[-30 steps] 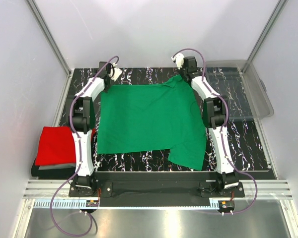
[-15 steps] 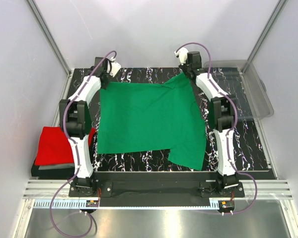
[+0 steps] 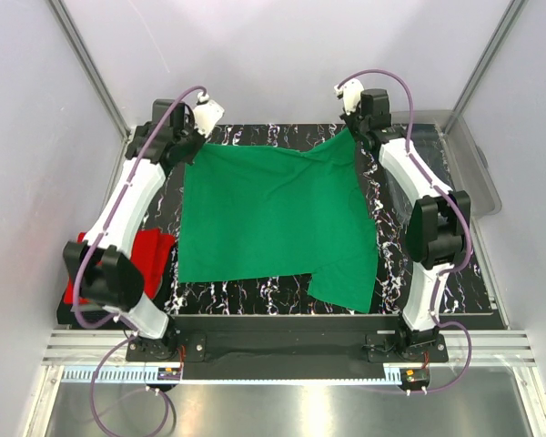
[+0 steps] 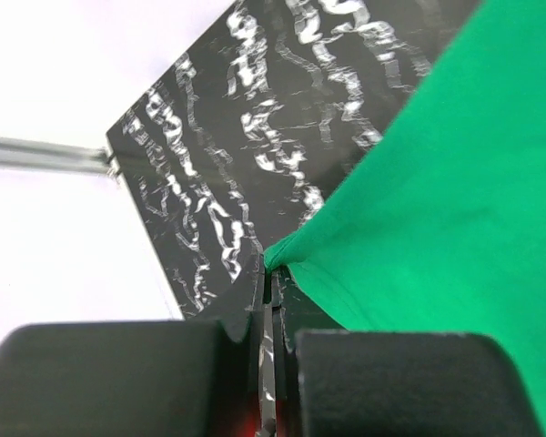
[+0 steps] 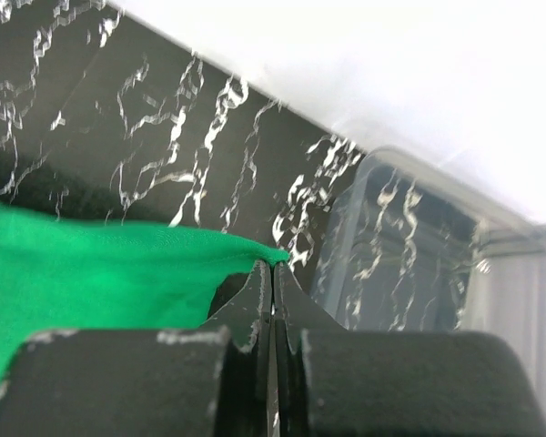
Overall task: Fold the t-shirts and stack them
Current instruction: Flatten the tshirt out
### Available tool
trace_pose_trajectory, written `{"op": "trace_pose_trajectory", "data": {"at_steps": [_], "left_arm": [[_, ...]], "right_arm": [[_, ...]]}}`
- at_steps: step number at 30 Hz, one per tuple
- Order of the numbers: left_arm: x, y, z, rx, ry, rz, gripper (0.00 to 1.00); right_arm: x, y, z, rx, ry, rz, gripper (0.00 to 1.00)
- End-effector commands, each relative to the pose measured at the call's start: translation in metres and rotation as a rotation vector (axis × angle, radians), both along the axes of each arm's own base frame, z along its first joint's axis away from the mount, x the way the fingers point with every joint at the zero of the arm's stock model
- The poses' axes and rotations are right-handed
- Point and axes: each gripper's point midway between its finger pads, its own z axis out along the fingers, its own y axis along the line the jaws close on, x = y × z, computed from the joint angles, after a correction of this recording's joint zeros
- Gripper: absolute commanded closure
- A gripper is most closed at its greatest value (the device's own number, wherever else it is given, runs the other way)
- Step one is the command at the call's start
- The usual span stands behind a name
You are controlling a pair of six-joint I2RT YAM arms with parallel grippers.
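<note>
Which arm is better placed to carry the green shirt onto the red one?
Left, probably: both jaws pinch corners of the green shirt, but the red shirt lies beside the left arm.

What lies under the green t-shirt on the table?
The black marbled table shows on every side of the green t-shirt, so the cloth is spread over it. Whether anything else lies beneath cannot be seen, because the cloth covers that area.
</note>
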Motion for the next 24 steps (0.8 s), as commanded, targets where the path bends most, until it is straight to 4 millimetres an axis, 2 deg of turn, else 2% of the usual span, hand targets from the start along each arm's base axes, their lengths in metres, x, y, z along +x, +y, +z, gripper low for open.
{"op": "trace_pose_trajectory", "data": {"at_steps": [1, 2, 4, 5, 7, 8, 10, 11, 14, 16, 19, 20, 22, 23, 24], "left_arm": [[-0.042, -0.032, 0.039, -0.08, -0.046, -0.145, 1.0], [-0.06, -0.038, 0.053, -0.094, -0.072, -0.18, 1.0], [-0.078, -0.049, 0.072, -0.12, -0.116, -0.239, 1.0], [-0.092, -0.053, 0.096, -0.133, -0.177, -0.264, 1.0], [-0.106, -0.057, 0.121, -0.17, -0.233, -0.273, 1.0], [-0.117, -0.057, 0.149, -0.2, -0.294, -0.28, 1.0], [-0.13, -0.063, 0.173, -0.254, -0.333, -0.308, 1.0], [-0.138, -0.064, 0.192, -0.267, -0.364, -0.325, 1.0], [-0.149, -0.066, 0.213, -0.283, -0.401, -0.353, 1.0], [-0.15, -0.065, 0.216, -0.278, -0.406, -0.353, 1.0], [-0.154, -0.062, 0.224, -0.269, -0.427, -0.354, 1.0], [-0.156, -0.061, 0.231, -0.266, -0.448, -0.354, 1.0], [-0.158, -0.059, 0.24, -0.257, -0.474, -0.353, 1.0], [-0.161, -0.057, 0.252, -0.258, -0.503, -0.356, 1.0], [-0.163, -0.056, 0.258, -0.255, -0.521, -0.357, 1.0]], "right_arm": [[-0.002, -0.006, 0.013, 0.038, -0.032, -0.043, 1.0], [-0.004, -0.006, 0.022, 0.047, -0.046, -0.045, 1.0], [-0.007, -0.006, 0.031, 0.064, -0.059, -0.043, 1.0], [-0.01, -0.006, 0.039, 0.071, -0.073, -0.044, 1.0], [-0.012, -0.008, 0.035, 0.065, -0.065, -0.05, 1.0], [-0.014, -0.009, 0.036, 0.063, -0.066, -0.055, 1.0], [-0.015, -0.012, 0.029, 0.046, -0.053, -0.061, 1.0], [-0.015, -0.012, 0.027, 0.038, -0.051, -0.063, 1.0], [-0.014, -0.013, 0.031, 0.045, -0.064, -0.064, 1.0], [-0.015, -0.009, 0.044, 0.074, -0.084, -0.051, 1.0], [-0.024, -0.004, 0.078, 0.114, -0.134, -0.033, 1.0], [-0.032, -0.006, 0.1, 0.123, -0.171, -0.027, 1.0], [-0.044, -0.006, 0.128, 0.133, -0.221, -0.008, 1.0], [-0.059, -0.007, 0.158, 0.142, -0.278, 0.005, 1.0], [-0.068, -0.007, 0.173, 0.137, -0.308, 0.029, 1.0]]}}
